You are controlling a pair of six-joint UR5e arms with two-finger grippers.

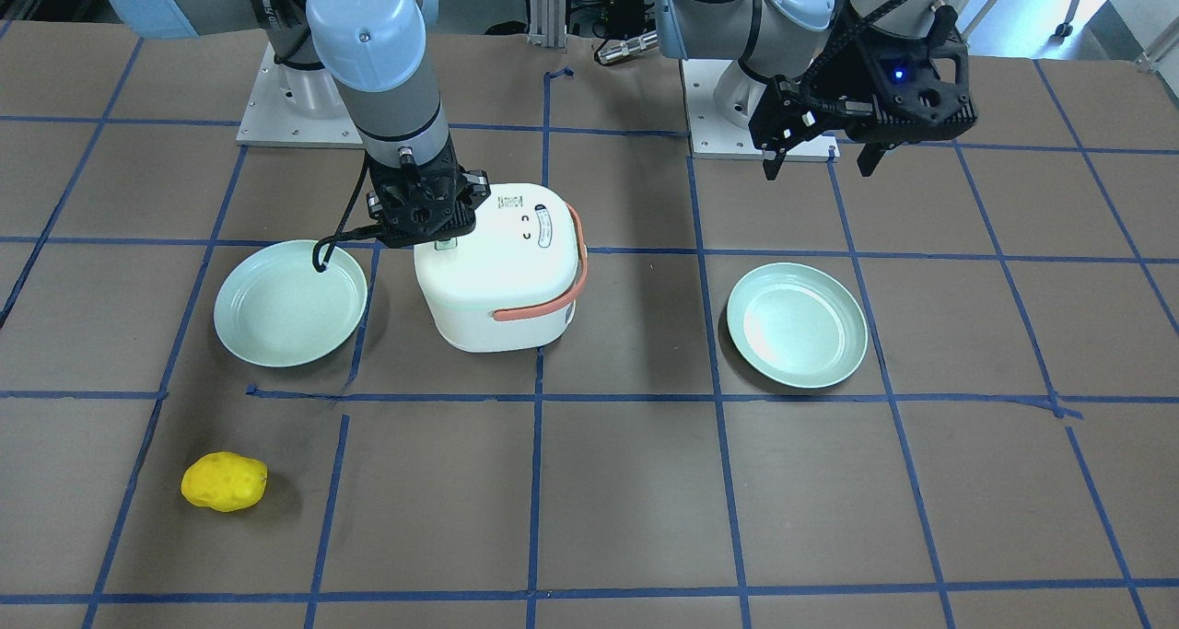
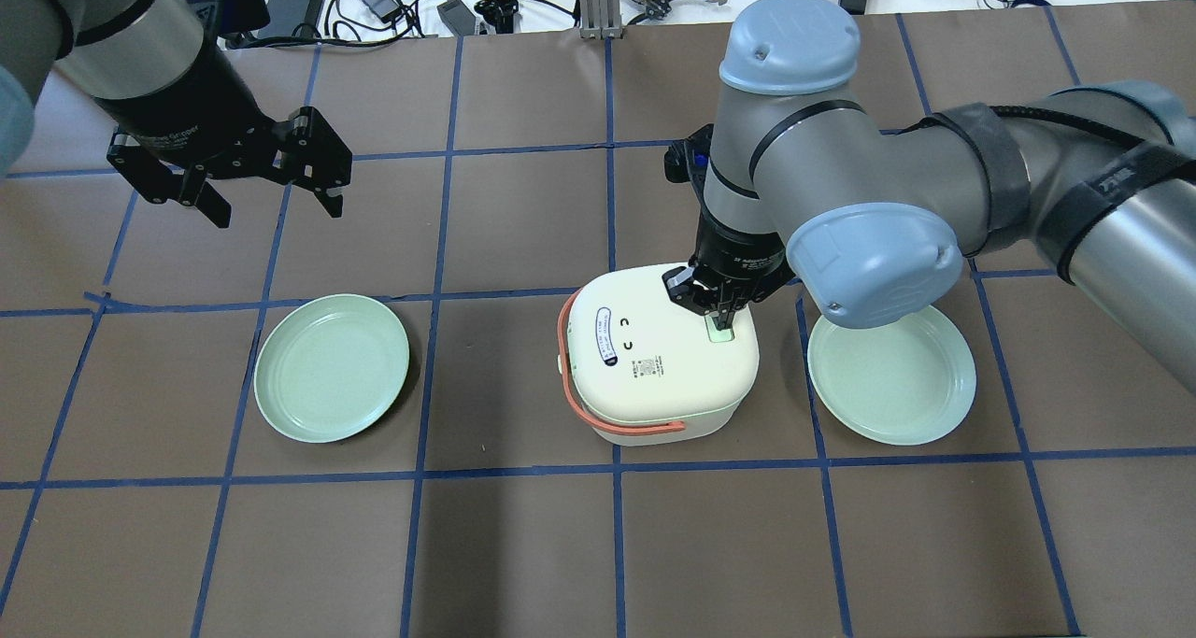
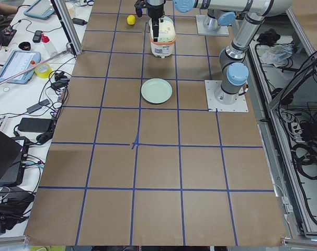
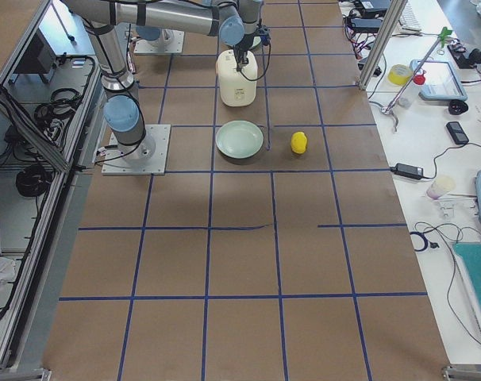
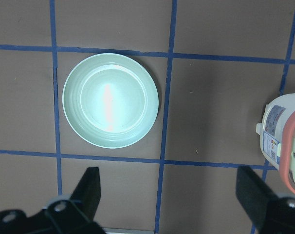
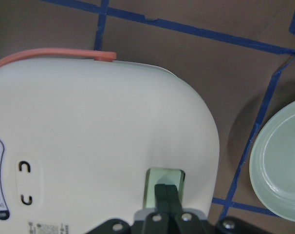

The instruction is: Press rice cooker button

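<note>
The desk (image 2: 523,545) is matte brown sheeting crossed by a blue tape grid; cables and gadgets crowd the benches beyond its edges. At its middle stands the rice cooker (image 2: 654,376), a glossy white rounded-square box with a salmon strap handle; a smooth, round, pale green left plate (image 2: 332,367) and a matching right plate (image 2: 892,376) flank it. The left pincer (image 2: 278,213) hangs released, black fingers spread, above bare desk; a lumpy yellow object (image 1: 224,482) lies well apart. The right pincer (image 6: 167,190) is clenched on nothing, its tip down on the button (image 6: 164,175), a pale green rounded pad at the lid's edge nearest the right plate.

Half the button (image 6: 165,175) hidden under right gripper (image 6: 167,191) (rice cooker (image 5: 284,146) cropped in left-wrist view)
</note>
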